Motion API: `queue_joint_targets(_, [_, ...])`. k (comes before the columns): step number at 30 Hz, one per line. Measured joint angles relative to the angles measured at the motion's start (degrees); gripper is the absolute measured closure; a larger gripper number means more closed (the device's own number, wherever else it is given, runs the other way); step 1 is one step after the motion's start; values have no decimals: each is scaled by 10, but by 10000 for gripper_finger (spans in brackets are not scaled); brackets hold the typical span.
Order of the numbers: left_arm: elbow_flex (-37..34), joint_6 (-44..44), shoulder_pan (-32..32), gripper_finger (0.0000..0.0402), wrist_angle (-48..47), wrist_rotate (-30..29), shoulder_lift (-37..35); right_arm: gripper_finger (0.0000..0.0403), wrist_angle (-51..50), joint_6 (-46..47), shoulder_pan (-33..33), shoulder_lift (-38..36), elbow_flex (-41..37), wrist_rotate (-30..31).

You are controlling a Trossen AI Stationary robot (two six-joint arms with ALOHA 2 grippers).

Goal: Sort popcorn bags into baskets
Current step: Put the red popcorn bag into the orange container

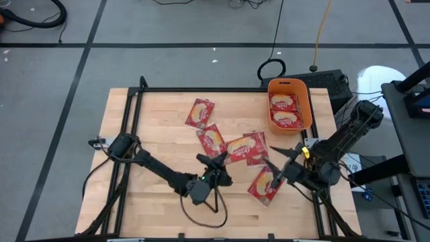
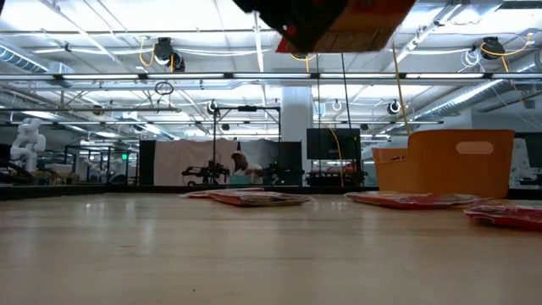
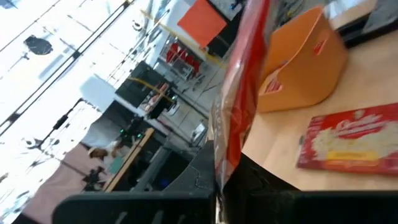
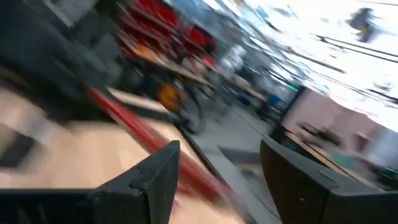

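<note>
While the right wrist view is smeared and the low view shows only a cut-off red packet at its top edge, the high view gives the layout: left gripper is clenched on a bag held edge-on at mid-table, and right gripper hangs released over the table's right side, just beside another bag lying flat. Three more bags lie scattered, some overlapping, across mid-table; the bin at the far right corner holds two bags, side by side.
</note>
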Motion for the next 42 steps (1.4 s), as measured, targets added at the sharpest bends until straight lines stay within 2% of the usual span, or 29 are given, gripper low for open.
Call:
queue_joint_targets(4, [0,-25,18,397,-26,2,0,190,-7,33,-6,8,29,-87])
queue_joint_targets(8, [0,-29,31,396,-34,45,0,190,-82,37,-14,30,80,-93])
queue_joint_targets(10, [0,-57,39,393,-54,86,0,190,-134,46,-14,44,121,-84])
queue_joint_targets(12, [0,-111,47,394,-86,135,0,190,-184,95,-12,57,159,-94])
queue_joint_targets(13, [0,-145,51,396,-104,154,0,190,-202,133,-12,61,172,-129])
queue_joint_targets(16, [0,-252,63,397,-170,216,0,191,-216,251,-25,68,182,-286])
queue_joint_targets(17, [0,-283,67,396,-194,231,0,191,-221,288,-34,74,182,-318])
queue_joint_targets(21, [0,-372,72,393,-274,258,1,191,-339,422,-55,88,182,-335])
queue_joint_targets(26, [0,-422,61,397,-322,288,1,191,-555,604,-66,92,182,-345])
queue_joint_targets(29, [0,-433,58,393,-327,301,1,192,-677,717,-72,91,183,-410])
queue_joint_targets(32, [0,-435,57,396,-330,303,1,197,-775,830,-84,92,196,-542])
queue_joint_targets(35, [0,-447,57,397,-340,311,1,204,-744,851,-87,99,200,-665])
queue_joint_targets(38, [0,-462,59,393,-352,312,1,208,-697,847,-77,99,211,-747])
queue_joint_targets(40, [0,-473,59,394,-363,312,1,212,-748,856,-76,99,244,-756])
queue_joint_targets(42, [0,-479,58,397,-370,312,1,216,-866,866,-76,99,289,-727])
